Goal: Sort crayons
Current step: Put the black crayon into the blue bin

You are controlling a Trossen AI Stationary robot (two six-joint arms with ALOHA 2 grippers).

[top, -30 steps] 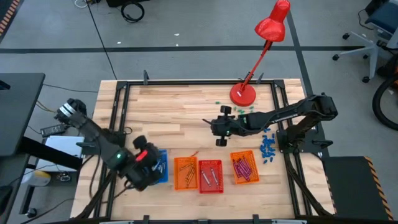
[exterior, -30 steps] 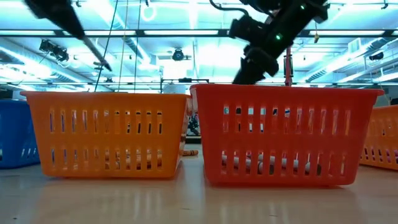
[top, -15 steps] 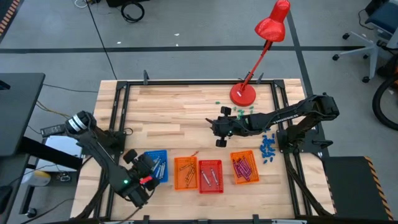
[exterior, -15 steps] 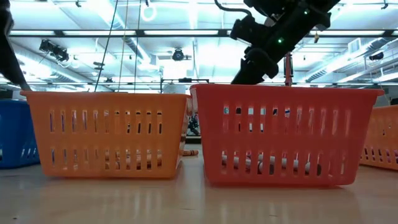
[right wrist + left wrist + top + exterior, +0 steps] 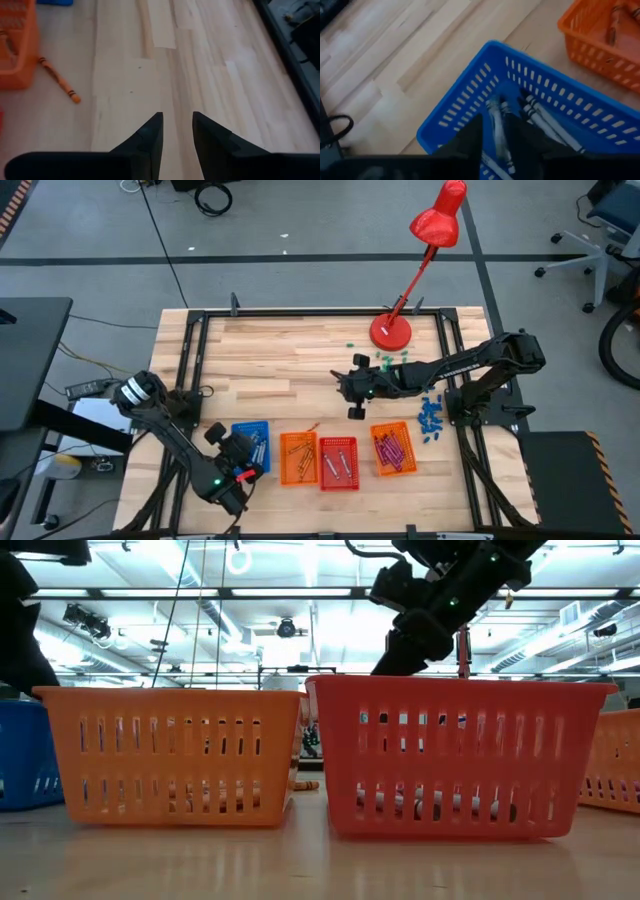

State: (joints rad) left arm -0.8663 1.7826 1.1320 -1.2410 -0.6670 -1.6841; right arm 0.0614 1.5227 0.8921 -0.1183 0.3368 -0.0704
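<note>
Lowering toward the blue tray (image 5: pixel 470 105), my left pincer (image 5: pixel 495 131) now hangs above it, slightly parted, grey crayons (image 5: pixel 540 117) below; right pincer (image 5: pixel 177 125) waits parted.

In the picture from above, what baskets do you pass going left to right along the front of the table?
Blue basket → orange basket → red basket → second orange basket, holding purple crayons.
</note>
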